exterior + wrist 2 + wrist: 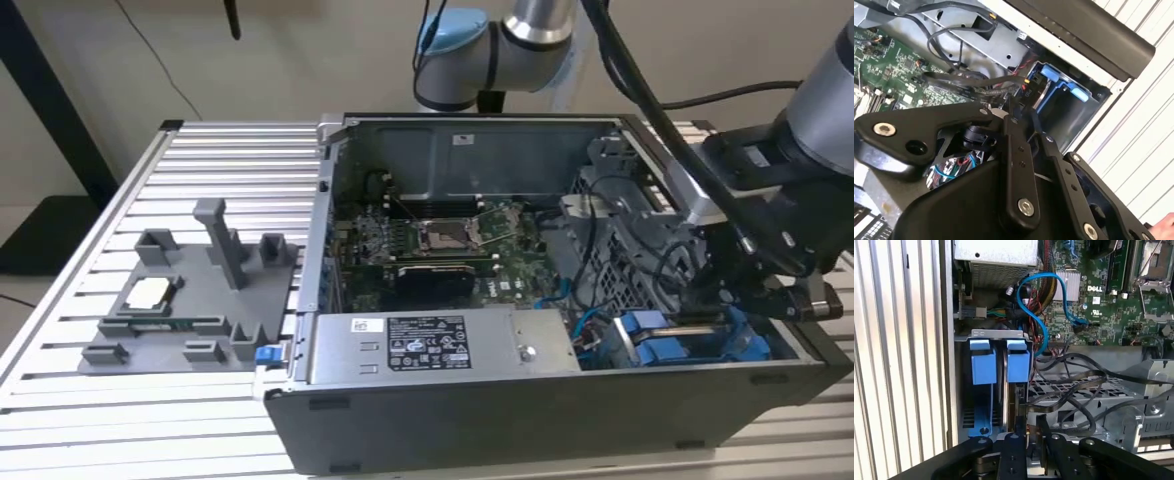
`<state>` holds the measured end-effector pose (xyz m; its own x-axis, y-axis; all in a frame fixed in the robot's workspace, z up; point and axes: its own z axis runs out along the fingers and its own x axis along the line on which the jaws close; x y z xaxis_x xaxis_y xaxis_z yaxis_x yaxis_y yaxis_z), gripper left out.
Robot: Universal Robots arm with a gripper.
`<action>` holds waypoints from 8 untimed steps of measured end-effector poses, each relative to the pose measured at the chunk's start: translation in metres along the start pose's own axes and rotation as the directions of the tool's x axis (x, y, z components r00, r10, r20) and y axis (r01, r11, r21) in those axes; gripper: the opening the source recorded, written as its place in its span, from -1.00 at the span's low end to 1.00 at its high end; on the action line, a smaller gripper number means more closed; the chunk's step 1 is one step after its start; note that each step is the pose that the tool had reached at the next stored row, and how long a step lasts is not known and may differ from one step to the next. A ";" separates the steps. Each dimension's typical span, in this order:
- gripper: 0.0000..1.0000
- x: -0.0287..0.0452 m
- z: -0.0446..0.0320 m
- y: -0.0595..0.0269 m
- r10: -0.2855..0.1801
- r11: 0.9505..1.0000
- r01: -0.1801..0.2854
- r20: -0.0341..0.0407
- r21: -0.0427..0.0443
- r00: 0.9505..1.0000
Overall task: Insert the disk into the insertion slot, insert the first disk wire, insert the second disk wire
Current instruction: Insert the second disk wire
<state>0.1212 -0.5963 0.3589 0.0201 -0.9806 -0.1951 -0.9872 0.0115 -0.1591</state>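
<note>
The disk [1008, 405] stands on edge inside the insertion slot [977, 410], its blue carrier tab [1018, 362] next to a second blue tab. In the exterior view this blue bay [667, 345] is in the case's near corner, on the exterior view's right. My gripper [710, 305] reaches down into that corner. In both wrist views its fingers [1010, 130] stand close together on a black connector [1031, 85] of a dark disk wire [969, 80] at the disk's end. That connector [1021, 390] sits just below the blue tab. I cannot tell how deep it is plugged in.
The open computer case [534, 420] lies on a slatted table. The grey power-supply box [427, 345] is beside the bay, and the motherboard [441, 240] is behind it. Loose black cables [1079, 390] cross a perforated cage. A blue cable [1041, 300] loops nearby. A grey fixture [187, 300] stands on the exterior view's left.
</note>
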 end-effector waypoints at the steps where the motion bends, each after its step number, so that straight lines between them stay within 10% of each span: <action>1: -0.53 -0.0002 -0.0006 -0.0010 0.000 1.000 0.000 -0.003 -0.004 1.000; 4: -0.53 -0.0003 -0.0009 -0.0056 0.000 1.000 -0.001 -0.025 -0.024 1.000; 8: -0.53 -0.0004 0.0000 -0.0107 -0.003 0.999 0.000 -0.072 -0.050 0.997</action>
<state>0.1317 -0.5960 0.3608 0.0118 -0.9922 -0.1242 -0.9939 0.0020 -0.1105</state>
